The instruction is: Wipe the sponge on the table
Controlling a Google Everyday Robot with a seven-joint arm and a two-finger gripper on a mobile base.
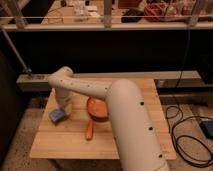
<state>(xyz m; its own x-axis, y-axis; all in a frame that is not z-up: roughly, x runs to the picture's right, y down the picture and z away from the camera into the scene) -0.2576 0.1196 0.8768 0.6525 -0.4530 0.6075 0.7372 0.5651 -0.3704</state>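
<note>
Light-blue sponge (58, 116) is seen flat on the wooden table (60, 146), left of the orange bowl (97, 110). The end effector (64, 107) is pressed against it; its grip cannot be told. Wiping is judged mid-stroke, with how much is left unsettled.

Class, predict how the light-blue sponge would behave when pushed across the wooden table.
The sponge looks flat, so it would probably slide rather than roll. Being small, it is likely light, and it may squash under pressure. The gripper is right at it, over the table.

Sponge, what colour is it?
Light blue sponge, camera view; gripper just above it.
</note>
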